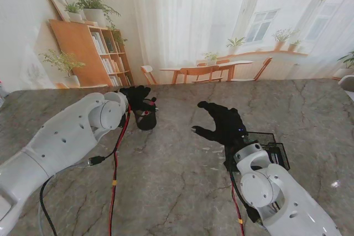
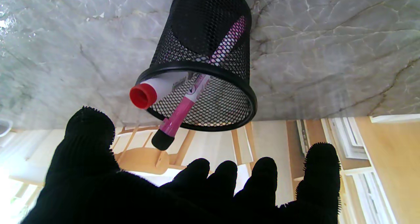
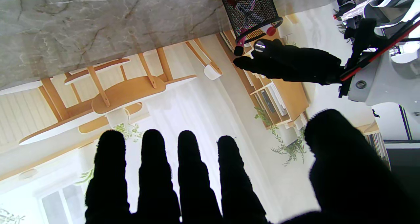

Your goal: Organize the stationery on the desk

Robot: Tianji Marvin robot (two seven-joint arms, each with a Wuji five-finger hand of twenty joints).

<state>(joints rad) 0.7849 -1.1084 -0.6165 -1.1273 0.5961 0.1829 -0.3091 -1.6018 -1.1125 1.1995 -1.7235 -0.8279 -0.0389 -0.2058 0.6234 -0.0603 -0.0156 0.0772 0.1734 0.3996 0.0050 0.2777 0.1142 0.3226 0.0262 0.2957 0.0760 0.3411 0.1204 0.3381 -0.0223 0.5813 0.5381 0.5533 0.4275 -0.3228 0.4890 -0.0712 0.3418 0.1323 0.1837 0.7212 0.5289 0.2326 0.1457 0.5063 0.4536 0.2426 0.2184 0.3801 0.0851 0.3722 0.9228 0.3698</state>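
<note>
Stand view: grey marble table (image 1: 177, 192); black mesh pen cup (image 1: 146, 119) at roughly 11 o'clock from table centre, upright, just beside the left hand (image 1: 138, 99), which hovers over its rim at the cup's 12 o'clock side. Right hand (image 1: 221, 124) at about 2 o'clock from centre, fingers spread, nothing in it, well apart from the cup; a dark wire tray (image 1: 265, 145) lies partly under its wrist. Red cable (image 1: 114, 175) runs along the left arm. Left wrist view: left hand (image 2: 183, 191) with fingers (image 2: 88, 135) apart and extended, holding nothing, near but not touching the pen cup (image 2: 203, 59). Cup contains a pink marker (image 2: 183, 109) with black cap, leaning out over the rim, and a white tube with red cap (image 2: 154, 89), also resting against the rim. Cup stands on the marble table (image 2: 328, 53). Right wrist view: right hand (image 3: 210, 188), fingers (image 3: 190, 165) straight and separated, empty. Pen cup (image 3: 251, 9) seen far off, with the left hand (image 3: 288, 64) just beside its mouth, apparently clear of it; contact cannot be confirmed here.
</note>
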